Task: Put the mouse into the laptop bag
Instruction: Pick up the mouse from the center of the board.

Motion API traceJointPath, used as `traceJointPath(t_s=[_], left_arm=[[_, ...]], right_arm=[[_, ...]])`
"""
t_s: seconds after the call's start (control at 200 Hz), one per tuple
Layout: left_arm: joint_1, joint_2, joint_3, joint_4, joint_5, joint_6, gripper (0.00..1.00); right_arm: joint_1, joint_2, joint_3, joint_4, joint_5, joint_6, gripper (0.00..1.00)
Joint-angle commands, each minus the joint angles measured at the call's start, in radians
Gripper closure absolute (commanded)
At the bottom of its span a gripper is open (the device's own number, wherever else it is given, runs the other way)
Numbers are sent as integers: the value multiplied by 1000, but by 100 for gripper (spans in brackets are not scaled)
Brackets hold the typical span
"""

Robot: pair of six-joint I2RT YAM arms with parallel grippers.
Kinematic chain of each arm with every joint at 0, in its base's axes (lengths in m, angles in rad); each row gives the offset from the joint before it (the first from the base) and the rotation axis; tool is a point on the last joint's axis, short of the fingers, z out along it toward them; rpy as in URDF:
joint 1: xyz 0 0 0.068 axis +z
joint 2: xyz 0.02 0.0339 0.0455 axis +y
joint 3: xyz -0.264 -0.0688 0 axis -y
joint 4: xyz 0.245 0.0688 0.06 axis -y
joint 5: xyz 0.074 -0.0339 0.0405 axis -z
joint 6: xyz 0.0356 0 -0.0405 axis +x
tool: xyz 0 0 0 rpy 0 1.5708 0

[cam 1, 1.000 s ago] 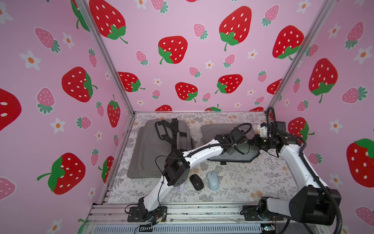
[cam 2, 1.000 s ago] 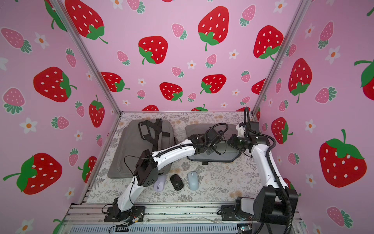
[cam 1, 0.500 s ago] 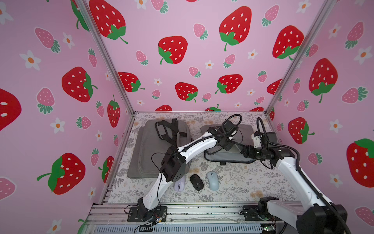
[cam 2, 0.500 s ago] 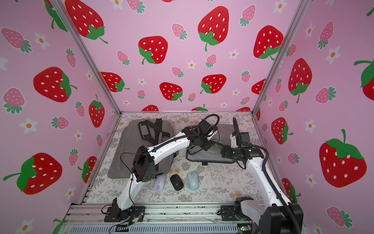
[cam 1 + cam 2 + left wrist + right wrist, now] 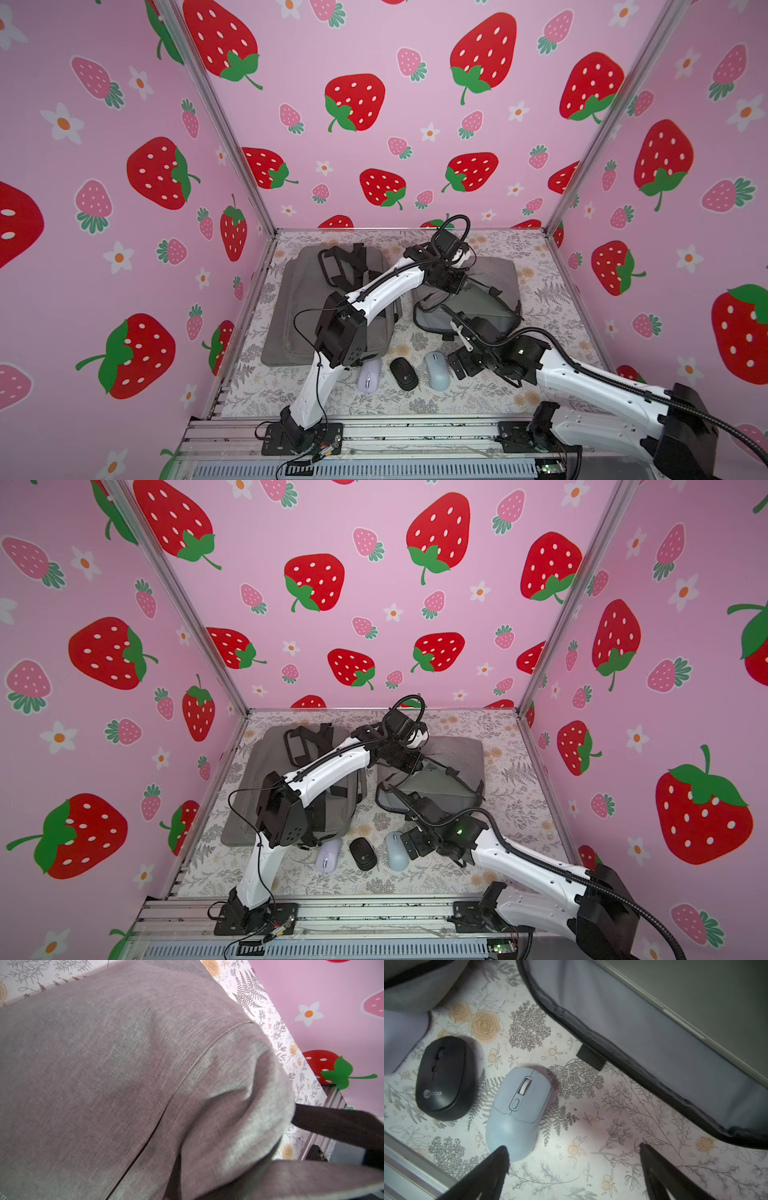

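Note:
Three mice lie in a row near the table's front: a lilac mouse [image 5: 370,375], a black mouse [image 5: 403,373] and a light blue mouse [image 5: 437,370]. The grey laptop bag [image 5: 494,307] lies behind them with its mouth gaping towards the front. My left gripper [image 5: 453,284] is shut on the bag's upper flap and holds it raised; grey fabric [image 5: 124,1064] fills the left wrist view and hides its fingers. My right gripper [image 5: 573,1149] hangs open low over the table just right of the light blue mouse [image 5: 519,1113]. One fingertip [image 5: 503,1152] overlaps that mouse's rear end.
A second grey bag [image 5: 299,299] with black straps lies at the back left, partly under my left arm. The black mouse [image 5: 445,1078] sits close beside the blue one. The metal rail [image 5: 415,432] runs along the table's front edge.
My right arm has swung from the bag's far right side down to the front, beside the light blue mouse, and its jaws have opened wide. The left gripper has drawn the flap up and back.

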Motion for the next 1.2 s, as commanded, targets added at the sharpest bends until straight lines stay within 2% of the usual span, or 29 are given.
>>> traceJointPath(t_s=[0.0, 0.095, 0.175, 0.545, 0.685, 0.82, 1.006, 1.196], left_arm=[[5, -36, 7, 51, 91, -59, 100], [7, -38, 1, 56, 101, -62, 100], [8, -42, -8, 59, 101, -65, 100], [22, -72, -75, 112, 128, -86, 100], [25, -75, -86, 121, 136, -91, 100], [29, -83, -98, 126, 136, -93, 100], [33, -92, -113, 136, 139, -104, 100], [33, -106, -132, 147, 163, -129, 100]], right_arm=[[88, 60, 49, 19, 146, 88, 1], [152, 138, 60, 42, 189, 131, 1], [165, 199, 64, 70, 175, 165, 0], [174, 286, 21, 184, 47, 252, 18], [174, 332, 22, 185, 1, 259, 20], [175, 340, 4, 174, -18, 278, 21], [174, 324, -31, 175, -17, 306, 36], [138, 272, -31, 150, 12, 265, 44]])
